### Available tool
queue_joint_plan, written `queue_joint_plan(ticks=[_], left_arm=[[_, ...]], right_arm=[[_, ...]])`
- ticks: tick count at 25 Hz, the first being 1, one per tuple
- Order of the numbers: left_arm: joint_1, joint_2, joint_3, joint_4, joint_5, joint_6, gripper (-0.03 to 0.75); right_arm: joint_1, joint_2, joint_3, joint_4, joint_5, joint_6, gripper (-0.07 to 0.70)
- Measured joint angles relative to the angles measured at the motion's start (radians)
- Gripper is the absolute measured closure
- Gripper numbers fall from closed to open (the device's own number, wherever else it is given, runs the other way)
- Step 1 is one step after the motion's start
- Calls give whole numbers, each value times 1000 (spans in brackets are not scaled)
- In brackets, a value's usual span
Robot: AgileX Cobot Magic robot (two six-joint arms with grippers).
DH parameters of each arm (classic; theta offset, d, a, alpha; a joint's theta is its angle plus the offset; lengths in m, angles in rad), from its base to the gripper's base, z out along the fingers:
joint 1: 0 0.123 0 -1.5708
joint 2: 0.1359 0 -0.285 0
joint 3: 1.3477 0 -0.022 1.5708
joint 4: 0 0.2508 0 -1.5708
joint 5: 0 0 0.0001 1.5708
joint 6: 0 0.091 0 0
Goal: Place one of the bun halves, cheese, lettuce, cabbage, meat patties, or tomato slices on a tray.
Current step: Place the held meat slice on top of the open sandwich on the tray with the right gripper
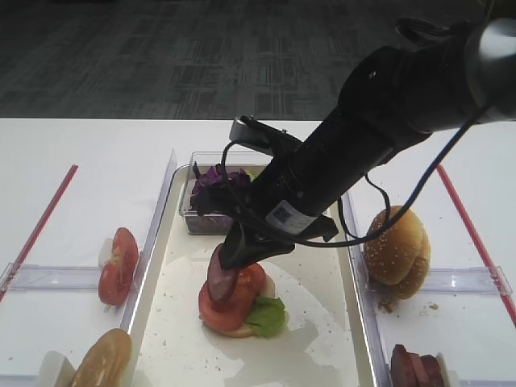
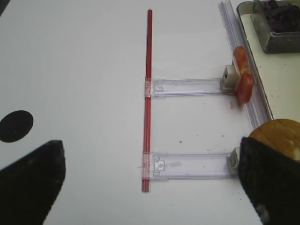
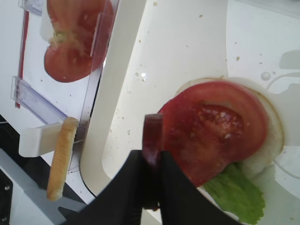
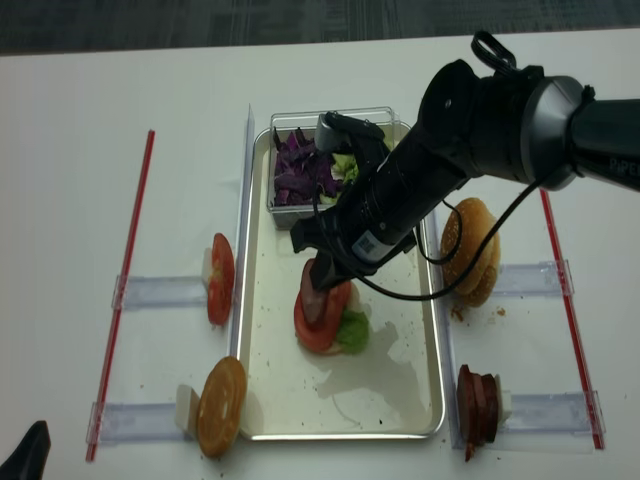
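The right gripper (image 3: 152, 164), its black fingers (image 3: 123, 187) pinched tight on the upper part of a dark reddish meat patty (image 3: 152, 136), holds the disc on edge at the rim of a tomato slice (image 3: 213, 129) that tops a small stack on the tray (image 4: 395, 375). From above, the patty (image 1: 219, 278) leans against the left side of the slice (image 1: 234, 302), with a bright green piece of lettuce (image 1: 268, 316) poking out at the stack's lower right and a pale bun half (image 3: 274, 140) showing beneath the slice in the right wrist view. Behind the stack, at the tray's far end, a clear plastic box (image 4: 320, 115) holds dark purple cabbage (image 4: 297, 170). Left of the tray, more tomato slices (image 4: 220, 278) stand on edge in a clear holder, and a bun half (image 4: 220, 405) stands on edge in the next holder nearer the camera. Right of the tray sit sesame-seeded bun halves (image 4: 472, 250) and, nearer the camera, a row of spare meat patties (image 4: 480, 400). The left gripper (image 2: 150, 183) hovers well clear over the white table (image 2: 84, 70), its dark fingers (image 2: 30, 183) spread wide with nothing between them, beside a red strip (image 2: 149, 93).
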Motion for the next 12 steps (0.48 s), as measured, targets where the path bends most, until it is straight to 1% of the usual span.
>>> queue_joint_plan(ticks=[12], left_arm=[[0,0,0,2,0,0,26]], right_arm=[[0,14,0,5,-11,-6,521]])
